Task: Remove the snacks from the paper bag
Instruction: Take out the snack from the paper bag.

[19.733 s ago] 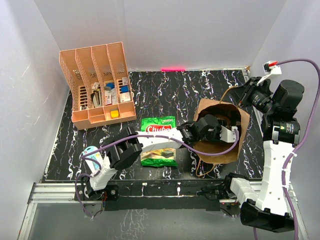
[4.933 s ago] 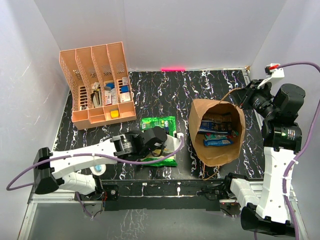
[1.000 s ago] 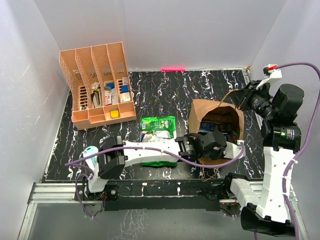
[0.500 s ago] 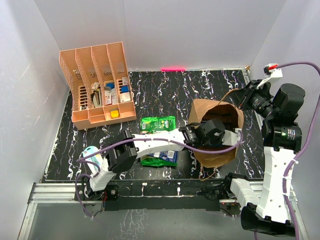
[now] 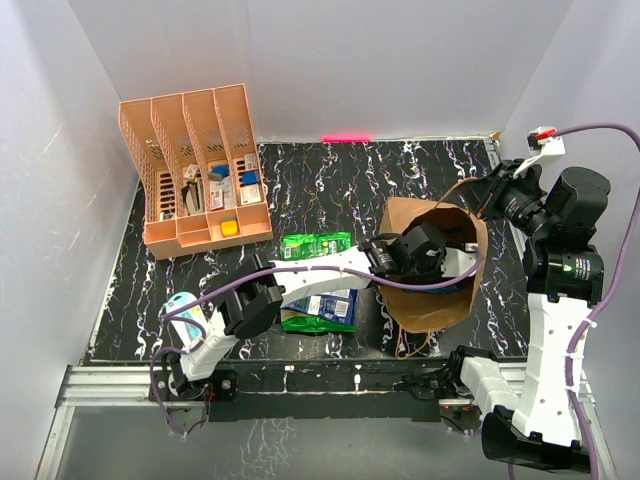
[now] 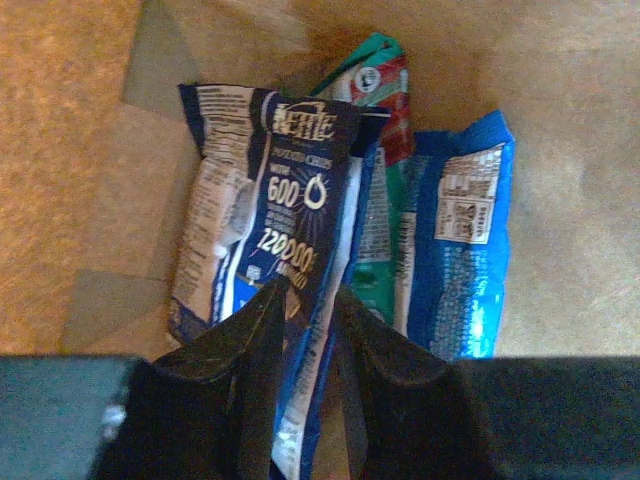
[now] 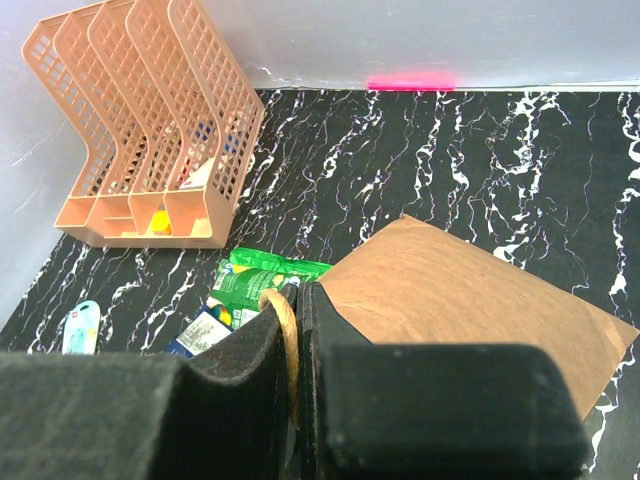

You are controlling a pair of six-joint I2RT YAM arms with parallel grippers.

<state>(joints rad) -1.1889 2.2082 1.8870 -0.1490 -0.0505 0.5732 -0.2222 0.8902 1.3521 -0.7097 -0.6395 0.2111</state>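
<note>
1. Where: three snacks lie at the bottom of the paper bag (image 5: 440, 300). They are a dark-blue packet (image 6: 290, 190), a green-red packet (image 6: 380, 90) partly under it, and a bright-blue packet (image 6: 455, 260) beside it. Three more are already out on the table (image 5: 330, 180): a green packet (image 5: 316, 246), and nearer the arms a blue packet (image 5: 325, 308) on top of another green one.
2. Handling (est.): packets are judged light, floppy and slick. The foil crumples and contents prob. crush, so a hard squeeze is to be avoided.
3. Hold: best taken at a flat sealed edge or corner, not the puffed middle. The overlap w/ the green-red packet may drag it along.
4. Left gripper (image 6: 310, 297): it is down in the bag, fingers nearly together w/ the dark-blue packet's near edge pinched between them, as far as can be told.
5. Right gripper (image 7: 292, 295): it is clamped on the bag's twisted handle (image 7: 285, 320), and the mouth is held open.
6. Vs. 0.5 s ago: the left wrist is seen deeper in the bag mouth.
7. Vs. 4.9 s ago: the left arm was over the table packets then, and the bag contents were uncovered.
8. Vs. 19.7 s ago: only one green packet was out, so another green one and the blue one have been added.
</note>
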